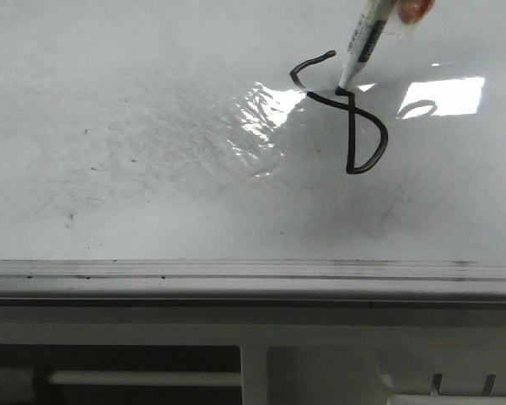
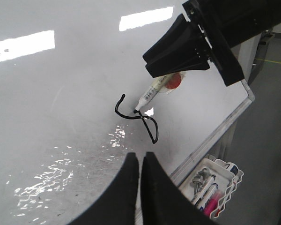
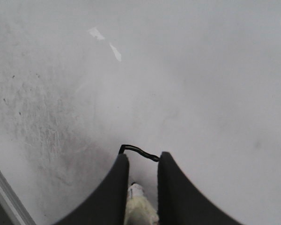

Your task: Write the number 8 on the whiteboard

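The whiteboard fills the front view. The number 8 is a black line figure on it, with a closed D-shaped lower loop and an open hooked stroke above. It also shows in the left wrist view. My right gripper, also in the left wrist view, is shut on a white marker. The marker's tip touches the board where the lower loop begins. My left gripper is shut and empty, above the board nearer its rail.
A silver-grey edge rail runs along the board's near side, with beige slotted furniture below it. A white wire basket with several markers hangs off the board's edge. Glare patches and grey smudges mark the board.
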